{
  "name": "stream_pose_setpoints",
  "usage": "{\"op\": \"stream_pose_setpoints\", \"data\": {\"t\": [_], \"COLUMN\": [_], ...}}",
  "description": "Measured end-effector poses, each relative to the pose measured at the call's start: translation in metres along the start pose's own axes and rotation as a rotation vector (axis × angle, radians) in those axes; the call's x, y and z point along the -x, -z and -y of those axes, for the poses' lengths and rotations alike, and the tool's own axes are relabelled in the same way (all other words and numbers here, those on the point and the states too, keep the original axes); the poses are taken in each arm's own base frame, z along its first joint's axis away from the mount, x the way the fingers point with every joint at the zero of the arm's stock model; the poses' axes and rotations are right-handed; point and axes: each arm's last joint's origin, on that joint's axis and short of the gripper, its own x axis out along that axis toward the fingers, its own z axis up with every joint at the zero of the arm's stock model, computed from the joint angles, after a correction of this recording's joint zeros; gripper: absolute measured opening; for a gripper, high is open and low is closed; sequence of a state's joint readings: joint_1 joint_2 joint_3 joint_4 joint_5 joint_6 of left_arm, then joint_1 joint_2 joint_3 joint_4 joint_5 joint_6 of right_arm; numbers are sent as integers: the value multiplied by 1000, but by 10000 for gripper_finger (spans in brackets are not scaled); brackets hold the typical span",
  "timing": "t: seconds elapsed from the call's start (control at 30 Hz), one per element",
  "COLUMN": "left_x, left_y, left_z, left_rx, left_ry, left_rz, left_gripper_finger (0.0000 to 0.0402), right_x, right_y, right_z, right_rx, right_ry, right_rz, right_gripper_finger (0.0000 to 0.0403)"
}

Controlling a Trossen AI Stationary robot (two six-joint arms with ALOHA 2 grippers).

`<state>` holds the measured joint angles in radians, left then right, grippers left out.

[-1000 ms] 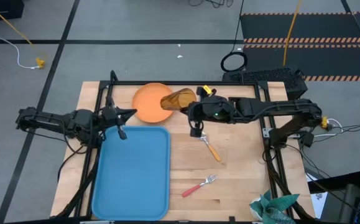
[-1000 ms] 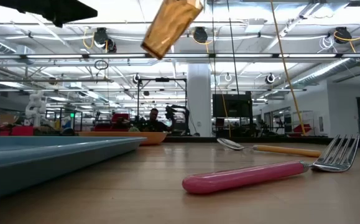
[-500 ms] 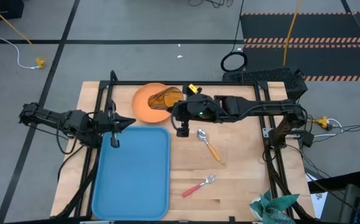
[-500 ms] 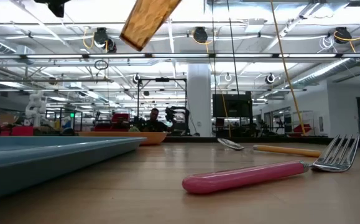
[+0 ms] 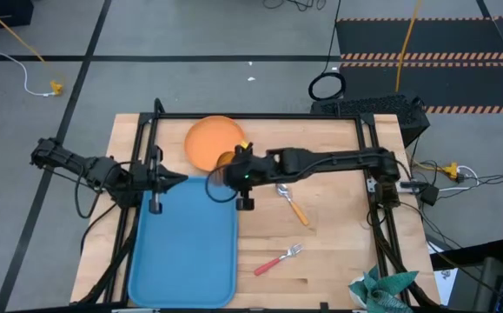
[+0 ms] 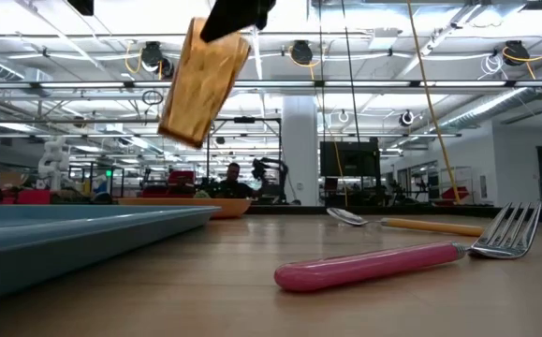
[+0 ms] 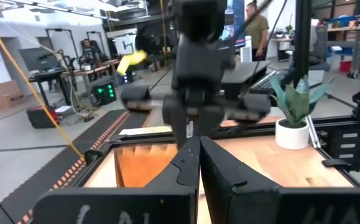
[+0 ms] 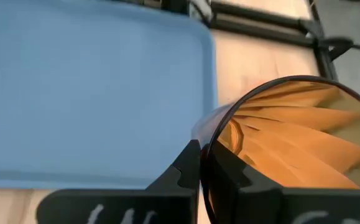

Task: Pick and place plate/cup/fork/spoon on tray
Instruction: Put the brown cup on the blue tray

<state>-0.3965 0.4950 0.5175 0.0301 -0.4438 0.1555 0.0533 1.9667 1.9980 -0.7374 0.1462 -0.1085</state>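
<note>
My right gripper (image 5: pixel 231 174) holds the amber cup (image 5: pixel 220 172) in the air over the far right corner of the light-blue tray (image 5: pixel 182 252). In the low view the cup (image 6: pixel 200 82) hangs tilted, well above the tray (image 6: pixel 74 229). The orange plate (image 5: pixel 210 141) lies flat on the table beyond the tray. The spoon (image 5: pixel 291 201) and the red-handled fork (image 5: pixel 277 259) lie on the wood right of the tray. My left gripper (image 5: pixel 180 178) is shut and empty above the tray's far left corner. My right gripper holds the cup by its wall at the rim (image 8: pixel 212 144), one finger inside the mouth and one outside. The fingers come from above and from the table's right. The cup is lifted clear and hangs tilted, its base (image 6: pixel 182 131) lower and toward the table's left.
A black frame rail (image 5: pixel 260 116) runs along the table's far edge and down both sides. A small potted plant stands at the near right corner. The same plant (image 7: pixel 295 115) shows in the left wrist view.
My right gripper has carried the cup from over the plate toward the table's left and near edge, and lower, to above the tray's far right corner. The cup has tipped closer to upright. My left gripper has drifted a little toward the near edge.
</note>
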Motion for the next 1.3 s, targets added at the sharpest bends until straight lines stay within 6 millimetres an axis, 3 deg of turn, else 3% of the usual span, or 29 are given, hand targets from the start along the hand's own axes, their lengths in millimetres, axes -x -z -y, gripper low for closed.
{"op": "stream_pose_setpoints", "data": {"t": [0.4, 0.87, 1.1, 1.3], "left_x": [1, 1, 1, 1], "left_y": [3, 4, 3, 3], "left_z": [2, 2, 2, 2], "left_rx": [-32, -51, -49, -61], "left_ry": [19, 19, 18, 17], "left_rz": [-32, -36, -32, -30], "left_gripper_finger": [17, 17, 17, 17], "right_x": [-53, -59, -75, -77], "right_y": [18, 21, 33, 37], "right_z": [4, -2, -7, -8], "right_rx": [-60, -110, -113, -100], "right_ry": [-34, -90, -118, -114], "right_rz": [-108, -115, -115, -121], "right_gripper_finger": [6, 6, 7, 7]}}
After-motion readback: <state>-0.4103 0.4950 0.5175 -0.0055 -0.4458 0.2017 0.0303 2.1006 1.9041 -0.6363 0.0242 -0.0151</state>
